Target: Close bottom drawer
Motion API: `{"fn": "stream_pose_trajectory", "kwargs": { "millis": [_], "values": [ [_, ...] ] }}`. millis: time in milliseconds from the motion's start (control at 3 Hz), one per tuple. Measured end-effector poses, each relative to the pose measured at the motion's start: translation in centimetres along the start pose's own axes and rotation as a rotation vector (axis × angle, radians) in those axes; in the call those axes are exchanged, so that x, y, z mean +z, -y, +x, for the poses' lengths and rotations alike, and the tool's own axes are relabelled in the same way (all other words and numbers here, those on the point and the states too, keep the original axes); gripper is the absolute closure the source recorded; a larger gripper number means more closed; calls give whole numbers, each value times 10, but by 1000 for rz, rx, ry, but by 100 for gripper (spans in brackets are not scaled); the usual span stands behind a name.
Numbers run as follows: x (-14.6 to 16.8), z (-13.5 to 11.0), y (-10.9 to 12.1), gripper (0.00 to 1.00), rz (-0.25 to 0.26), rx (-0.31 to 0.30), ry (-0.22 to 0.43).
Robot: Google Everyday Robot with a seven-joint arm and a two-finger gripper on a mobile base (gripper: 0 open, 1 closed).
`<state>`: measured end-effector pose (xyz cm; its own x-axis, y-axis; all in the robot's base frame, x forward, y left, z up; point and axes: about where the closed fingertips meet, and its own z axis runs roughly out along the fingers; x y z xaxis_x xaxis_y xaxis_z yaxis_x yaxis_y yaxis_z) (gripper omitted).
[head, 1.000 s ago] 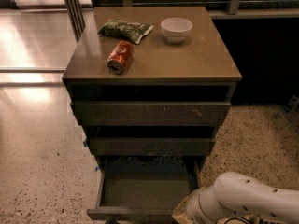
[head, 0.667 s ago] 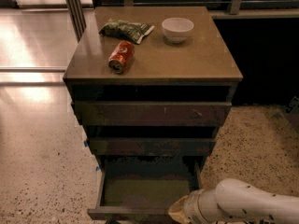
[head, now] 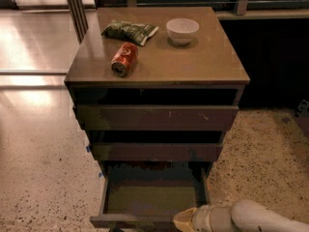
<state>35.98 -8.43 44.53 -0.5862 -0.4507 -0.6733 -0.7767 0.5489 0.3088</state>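
The gripper (head: 186,220) is seen at the lower edge of the view, at the right end of the bottom drawer's front, with its pale yellowish tip at or just beside the top edge of that front. Whether contact is made cannot be told. Whether it is spread or closed cannot be told either, and nothing is seen to be held in it. The pale arm (head: 260,219) is seen running off to the lower right.

The bottom drawer (head: 149,197) is pulled well out of the cabinet (head: 203,66), so that its olive-brown inner floor is exposed. Above it, the middle drawer (head: 157,151) and the top drawer (head: 157,117) are each set slightly forward, with a dark gap shown above each front. A few pale scratches are borne by the top drawer's front.

On the cabinet's top, a red can (head: 124,59) is laid on its side near the left front, a green packet (head: 129,30) is laid behind it, and a white bowl (head: 182,30) is stood upright to the right of the packet. The printing on the can and the packet cannot be read.

The cabinet is stood on a speckled floor (head: 43,178).
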Motion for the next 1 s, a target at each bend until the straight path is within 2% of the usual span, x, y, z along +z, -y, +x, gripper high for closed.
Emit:
{"fn": "stream_pose_trajectory", "kwargs": {
  "millis": [333,667,1000],
  "values": [
    [1,0,0,100,-1,0,-1],
    [20,11,-9,100,-12,-5,-5],
    [67,50,-22,100,-43,18,-26]
  ]
}}
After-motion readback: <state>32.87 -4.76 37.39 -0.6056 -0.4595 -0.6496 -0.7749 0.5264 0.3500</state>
